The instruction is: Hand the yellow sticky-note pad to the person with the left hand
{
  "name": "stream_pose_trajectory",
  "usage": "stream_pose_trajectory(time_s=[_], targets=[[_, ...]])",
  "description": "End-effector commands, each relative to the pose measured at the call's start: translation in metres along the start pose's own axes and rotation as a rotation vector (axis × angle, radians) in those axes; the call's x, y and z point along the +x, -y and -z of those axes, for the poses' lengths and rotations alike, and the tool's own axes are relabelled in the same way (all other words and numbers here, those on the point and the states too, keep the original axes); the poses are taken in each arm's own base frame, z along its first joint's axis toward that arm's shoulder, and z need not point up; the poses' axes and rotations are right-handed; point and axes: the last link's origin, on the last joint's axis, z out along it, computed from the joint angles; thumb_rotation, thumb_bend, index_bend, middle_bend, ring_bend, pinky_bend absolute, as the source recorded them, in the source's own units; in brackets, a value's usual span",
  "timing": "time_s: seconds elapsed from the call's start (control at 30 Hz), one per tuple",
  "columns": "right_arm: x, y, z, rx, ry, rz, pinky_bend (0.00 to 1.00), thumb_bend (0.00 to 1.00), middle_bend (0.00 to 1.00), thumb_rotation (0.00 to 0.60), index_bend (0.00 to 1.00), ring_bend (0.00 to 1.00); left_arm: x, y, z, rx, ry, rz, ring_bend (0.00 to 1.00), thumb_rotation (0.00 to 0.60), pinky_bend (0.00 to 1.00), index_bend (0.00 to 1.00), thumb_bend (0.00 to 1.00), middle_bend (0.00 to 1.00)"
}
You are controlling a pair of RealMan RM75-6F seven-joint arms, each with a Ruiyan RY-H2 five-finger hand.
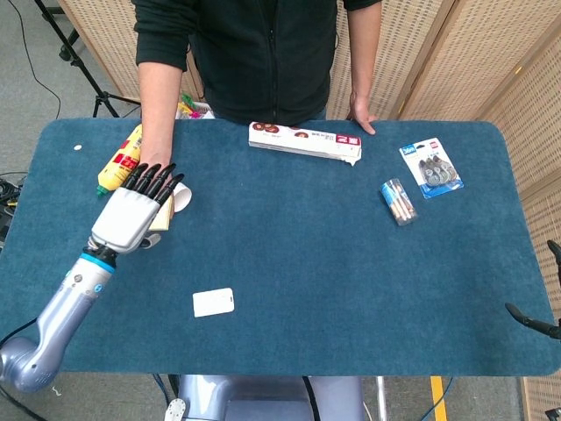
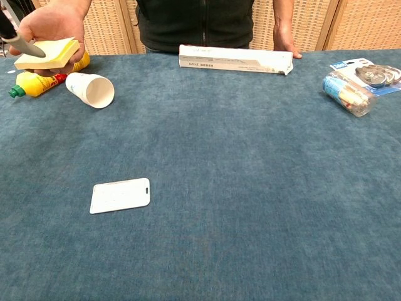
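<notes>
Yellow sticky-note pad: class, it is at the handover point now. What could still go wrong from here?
1. One finger of the left hand seems to lie on the yellow sticky-note pad in the person's hand; pulling back could drag it loose.
2. The paper cup lies just below; a dropped pad or a low retreat could knock it.

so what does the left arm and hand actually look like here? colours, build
The left hand has a white, boxy back and black fingers. A light blue ring marks the wrist. Behind it the left arm is a smooth silver-grey tube ending in a rounded elbow. No sleeve or markings show. Only a dark tip of the right arm shows.
</notes>
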Motion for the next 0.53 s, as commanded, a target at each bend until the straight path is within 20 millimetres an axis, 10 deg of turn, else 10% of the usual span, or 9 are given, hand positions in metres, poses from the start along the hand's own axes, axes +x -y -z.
stream_pose_trajectory(time_s=[0.03, 0.53], targets=[[0.000, 0.000, 0.000, 0.001, -0.001, 0.000, 0.00, 0.00, 0.00, 0.600, 0.00, 0.00, 0.000, 0.025, 0.045, 0.037, -0.093, 0.122, 0.00, 0.600, 0.07, 0.00, 0.00, 0.00], [-0.004, 0.005, 0.002, 0.020, -0.010, 0.027, 0.00, 0.00, 0.00, 0.600, 0.00, 0.00, -0.069, 0.102, 0.165, 0.390, -0.112, 0.412, 0.00, 0.600, 0.05, 0.00, 0.00, 0.00]])
